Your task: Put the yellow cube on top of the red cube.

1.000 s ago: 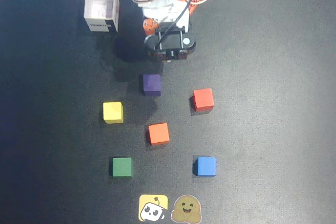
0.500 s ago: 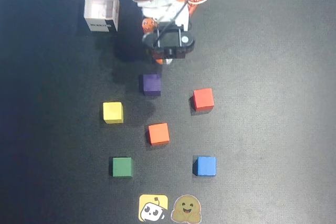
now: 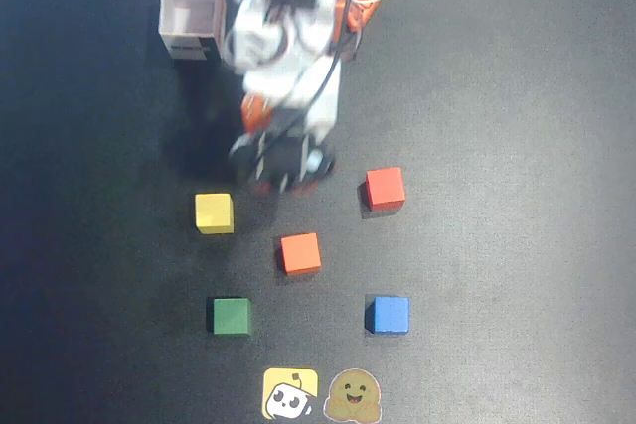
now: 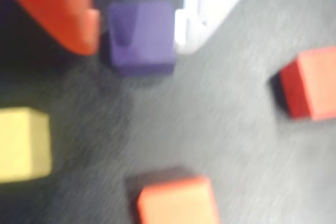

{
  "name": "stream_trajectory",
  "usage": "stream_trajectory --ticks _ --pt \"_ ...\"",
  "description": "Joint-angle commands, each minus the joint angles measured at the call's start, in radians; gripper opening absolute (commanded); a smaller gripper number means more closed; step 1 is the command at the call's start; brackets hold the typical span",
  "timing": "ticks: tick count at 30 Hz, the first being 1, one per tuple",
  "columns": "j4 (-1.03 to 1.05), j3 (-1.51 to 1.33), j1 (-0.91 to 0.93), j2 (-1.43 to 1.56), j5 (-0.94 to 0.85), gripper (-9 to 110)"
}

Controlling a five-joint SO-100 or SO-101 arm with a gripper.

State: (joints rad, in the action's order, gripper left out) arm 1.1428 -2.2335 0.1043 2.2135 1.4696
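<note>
I have the pincer (image 4: 137,19) hanging over the small matte purple cube (image 4: 142,35), which the wrist view shows in the gap between an orange finger (image 4: 63,9) at the upper left and a white finger (image 4: 210,3) at the upper right; the fingers stand apart and hold nothing. That is the wrong block.

The small matte yellow cube (image 3: 214,212) sits left of centre in the overhead view, just below and left of the arm's tip, and in the wrist view it lies at the left edge (image 4: 23,142). The small matte red cube (image 3: 385,188) rests right of centre, well apart from the yellow one, with the lighter orange cube (image 3: 300,252) between and below them on the black bench (image 3: 517,96).

To do this reach well, I judge I should swing toward the left of the overhead frame, clear of the purple block, and keep the fingers spread until they straddle the yellow cube squarely across two flat faces. The wrist picture is smeared, so I would slow down and let it settle before descending.
</note>
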Motion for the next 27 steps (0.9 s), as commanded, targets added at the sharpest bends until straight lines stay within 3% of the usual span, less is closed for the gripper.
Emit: stream_trajectory --ticks 1,13,27 --pt "-0.002 0.15 0.034 -0.126 0.008 17" --pt "-0.034 0.308 0.129 -0.403 0.006 24" --pt "-0.071 0.367 0.144 -0.574 -0.025 24"
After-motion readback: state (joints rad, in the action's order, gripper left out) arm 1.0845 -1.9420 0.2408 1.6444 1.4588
